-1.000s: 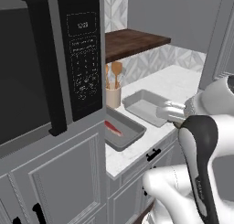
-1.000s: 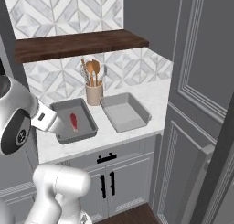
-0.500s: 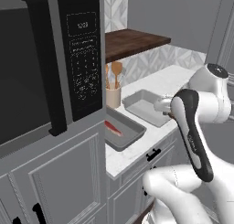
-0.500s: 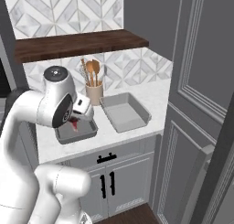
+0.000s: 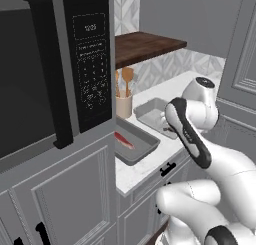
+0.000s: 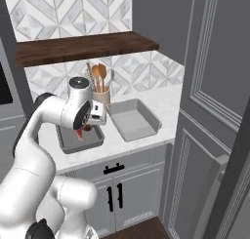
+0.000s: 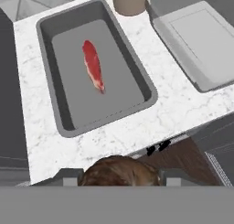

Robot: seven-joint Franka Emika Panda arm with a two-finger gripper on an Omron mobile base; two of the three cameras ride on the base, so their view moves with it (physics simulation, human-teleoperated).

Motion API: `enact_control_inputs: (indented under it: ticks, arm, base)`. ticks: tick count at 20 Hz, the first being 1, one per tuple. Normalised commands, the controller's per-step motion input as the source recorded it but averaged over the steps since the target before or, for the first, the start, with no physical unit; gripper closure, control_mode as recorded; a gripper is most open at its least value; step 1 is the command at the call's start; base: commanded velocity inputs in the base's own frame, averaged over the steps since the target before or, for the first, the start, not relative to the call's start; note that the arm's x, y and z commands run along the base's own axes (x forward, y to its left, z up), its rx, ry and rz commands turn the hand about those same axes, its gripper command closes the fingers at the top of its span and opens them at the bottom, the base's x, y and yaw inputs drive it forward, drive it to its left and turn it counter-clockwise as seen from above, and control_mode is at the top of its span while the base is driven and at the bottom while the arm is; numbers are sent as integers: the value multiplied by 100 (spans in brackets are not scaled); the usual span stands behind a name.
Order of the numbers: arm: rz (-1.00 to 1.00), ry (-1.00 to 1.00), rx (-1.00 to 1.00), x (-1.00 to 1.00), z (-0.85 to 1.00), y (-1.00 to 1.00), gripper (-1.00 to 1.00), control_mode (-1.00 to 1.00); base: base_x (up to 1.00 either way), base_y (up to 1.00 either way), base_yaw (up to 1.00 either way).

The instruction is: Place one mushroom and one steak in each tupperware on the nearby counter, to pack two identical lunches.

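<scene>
From the left base view, the counter (image 5: 150, 164) carried two grey trays. The nearer tupperware (image 5: 131, 145) sat close to the tall dark oven unit (image 5: 85, 64), and a steak (image 5: 123, 140) lay flat on its floor. The second tupperware (image 5: 152, 115) sat farther along the counter, partly hidden by the white arm. A beige utensil holder (image 5: 123, 106) with wooden spoons stood behind the nearer tupperware, against the patterned wall, under the dark wooden shelf (image 5: 145, 45).

From the right base view, the gripper (image 6: 83, 130) hung over the tupperware (image 6: 78, 139) beside the utensil holder (image 6: 101, 95), with something reddish-brown showing under the hand. The other tupperware (image 6: 133, 120) lay bare on the far side of the utensil holder, near the counter's (image 6: 156, 104) end by the tall grey cabinet (image 6: 215, 96).

From the hand view, the steak (image 7: 93, 66) lay lengthwise in the middle of the tupperware (image 7: 50, 77), apart from its walls. The base of the utensil holder (image 7: 130, 1) stood just past that tray's far rim, and the second tupperware (image 7: 192, 45) lay beside it, with speckled counter (image 7: 178, 109) between. At the bottom edge, a brown rounded mushroom (image 7: 119, 173) sat between the fingertips (image 7: 68, 176) of the gripper (image 7: 119, 176), clamped on both sides.
</scene>
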Motion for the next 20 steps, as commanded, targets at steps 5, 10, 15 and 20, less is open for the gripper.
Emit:
enact_control_inputs:
  ticks: [5, 10, 15, 20]
  arm:
    - [26, 14, -2, 89, -38, 44, 100, -100]
    - [11, 16, -6, 95, -3, 36, 100, -100]
    - [5, 19, -5, 72, -19, 39, 100, -100]
    - [3, 0, -2, 4, -91, 27, 100, -100]
  base:
    - [0, 0, 0]
    - [0, 0, 0]
    - [0, 0, 0]
    - [0, 0, 0]
